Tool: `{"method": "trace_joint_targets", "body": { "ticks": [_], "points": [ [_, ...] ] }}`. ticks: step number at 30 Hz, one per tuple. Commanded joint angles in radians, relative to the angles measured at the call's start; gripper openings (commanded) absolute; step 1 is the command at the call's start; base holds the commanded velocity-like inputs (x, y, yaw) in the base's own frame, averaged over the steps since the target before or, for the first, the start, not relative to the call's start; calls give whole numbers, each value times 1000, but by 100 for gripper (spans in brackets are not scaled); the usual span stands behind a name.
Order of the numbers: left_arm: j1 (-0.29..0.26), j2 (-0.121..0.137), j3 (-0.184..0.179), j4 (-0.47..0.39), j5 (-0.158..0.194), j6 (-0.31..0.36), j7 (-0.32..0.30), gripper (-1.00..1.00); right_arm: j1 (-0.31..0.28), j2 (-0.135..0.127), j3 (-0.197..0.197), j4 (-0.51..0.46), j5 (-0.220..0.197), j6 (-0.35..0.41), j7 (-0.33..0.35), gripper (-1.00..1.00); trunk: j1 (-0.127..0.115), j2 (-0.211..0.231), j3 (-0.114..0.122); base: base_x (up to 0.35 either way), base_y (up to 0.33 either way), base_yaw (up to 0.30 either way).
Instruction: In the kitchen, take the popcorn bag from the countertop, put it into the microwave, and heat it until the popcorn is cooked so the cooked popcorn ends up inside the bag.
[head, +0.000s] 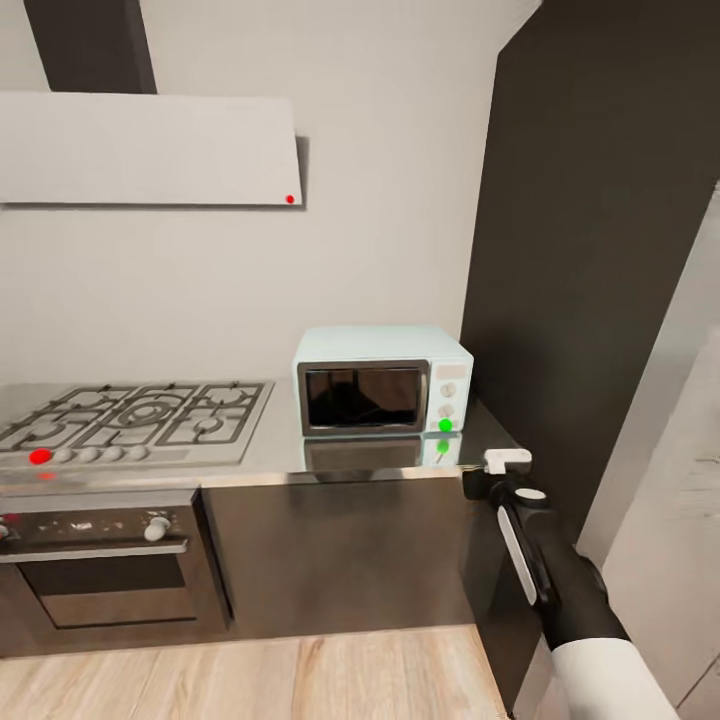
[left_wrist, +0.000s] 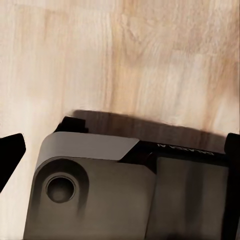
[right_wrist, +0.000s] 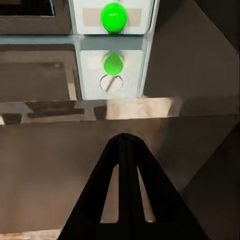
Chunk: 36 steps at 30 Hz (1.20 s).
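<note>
Right gripper (head: 497, 478), fingers pressed together and empty, hovers at the countertop's (head: 350, 462) front right edge. Behind it, the microwave (head: 380, 380) sits at the back right corner, door closed, green indicator light (head: 445, 425) lit.

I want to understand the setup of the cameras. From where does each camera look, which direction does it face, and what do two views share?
Head view: from the robot's head, forward and down at the microwave on the countertop; the right arm shows.
Left wrist view: on the left arm, facing the wooden floor; grey robot parts show.
Right wrist view: on the right arm, facing the countertop edge below the microwave's green indicator light; its closed fingers show.
Shared: head and right wrist views both show the indicator light and its reflection.
</note>
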Motion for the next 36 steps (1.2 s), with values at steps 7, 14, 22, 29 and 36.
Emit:
{"method": "trace_joint_targets", "body": {
  "ticks": [7, 14, 22, 29, 36],
  "points": [
    [-1, 2, -7, 1, 11, -4, 2, 100, 8, 6, 0, 293, 9, -49, -2, -100, -1, -1, -1, -331, 0, 0],
    [-1, 3, -7, 2, 13, -4, 2, 100, 9, -10, 1, 876, 18, -335, -10, -100, -1, -1, -1, -115, 0, 0],
    [-1, 3, -8, 2, 13, -3, 1, 100, 10, -64, 3, 1247, 14, -615, 0, -100, -1, -1, -1, -2, 0, 0],
    [-1, 4, -8, 2, 13, -3, 1, 100, 211, -70, 1, 1251, 8, -645, 1, -100, -1, -1, -1, 0, 0, 0],
    [-1, 49, -13, -8, -3, -3, 15, 100, 333, -24, -3, 1248, 21, -690, -27, -100, -1, -1, -1, 0, 0, 0]
  ]
}}
